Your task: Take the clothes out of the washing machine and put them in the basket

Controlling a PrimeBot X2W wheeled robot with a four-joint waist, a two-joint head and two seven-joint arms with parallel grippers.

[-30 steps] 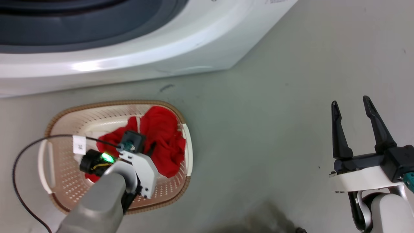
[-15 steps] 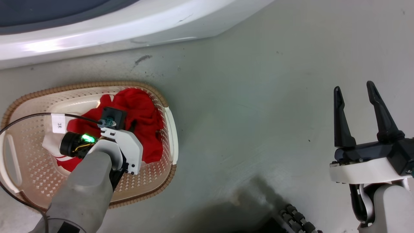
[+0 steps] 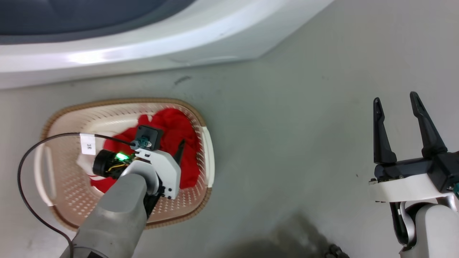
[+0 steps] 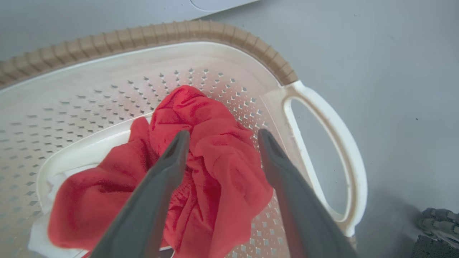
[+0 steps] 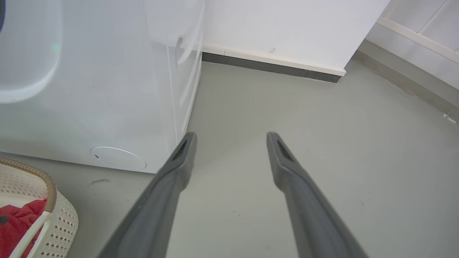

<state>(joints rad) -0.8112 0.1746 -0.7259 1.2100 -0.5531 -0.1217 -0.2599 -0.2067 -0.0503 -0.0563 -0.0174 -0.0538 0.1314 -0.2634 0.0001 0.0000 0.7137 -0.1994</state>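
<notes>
Now: left gripper [image 4: 223, 133] hangs over the basket [image 4: 143, 34], fingers apart, gripping nothing — the clothes [image 4: 215, 172] lie heaped inside, toward its 3 o'clock handle; right gripper [image 3: 395, 98], fingers apart and empty, over the floor [image 3: 287, 143] at 3 o'clock of basket; washing machine [image 3: 179, 46] at 12.

**Camera Placement**

Head view: high, steeply down on the low oval cream perforated plastic basket [image 3: 122, 102] at left, the large white washing machine [image 3: 179, 43] just behind. Left wrist view: close above the basket, looking in. Right wrist view: low, facing the washing machine's corner; basket edge near left.
</notes>
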